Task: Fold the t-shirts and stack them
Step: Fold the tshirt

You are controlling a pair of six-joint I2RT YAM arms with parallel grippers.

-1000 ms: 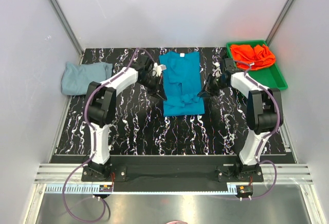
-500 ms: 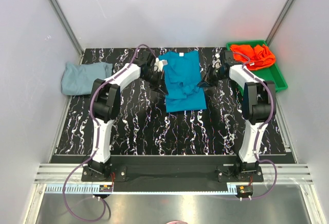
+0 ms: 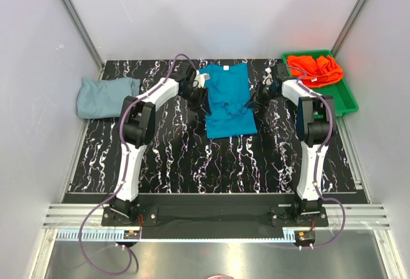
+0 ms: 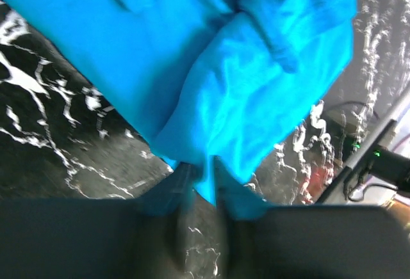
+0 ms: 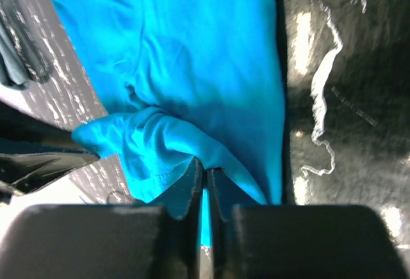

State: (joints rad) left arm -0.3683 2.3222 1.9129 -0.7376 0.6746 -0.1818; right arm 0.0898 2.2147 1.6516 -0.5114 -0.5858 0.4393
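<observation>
The right gripper (image 5: 205,178) is clamped on a thin fold of the teal-blue short-sleeved cloth t-shirt (image 5: 192,55). Its two dark fingers (image 5: 186,196) are almost together, with only a sliver of cloth between them. A bunched hump of the same cloth sits just ahead of those fingertips and to their left in the wrist view.

From above, the right gripper (image 3: 252,104) is at the right edge of the shirt (image 3: 227,103) and the left gripper (image 3: 203,102) is at the opposite edge, so the garment lies between the two. Its hem is folded up and crumpled in the middle. Its small white neck tag (image 3: 226,68) is at the far end, beyond both grippers.

In the blurred left wrist view, the left gripper (image 4: 204,186) has a tongue of teal cloth (image 4: 224,87) hanging between slightly parted fingers. I cannot tell whether it is actually pinching the cloth.

The pale grey-blue cloth t-shirt (image 3: 102,95) lies folded well to the left of the left gripper, on the black white-veined tabletop (image 3: 192,157). The bright orange-red cloth t-shirt (image 3: 315,68) is heaped in the green plastic tray (image 3: 344,100), to the right of the right gripper and beyond it.
</observation>
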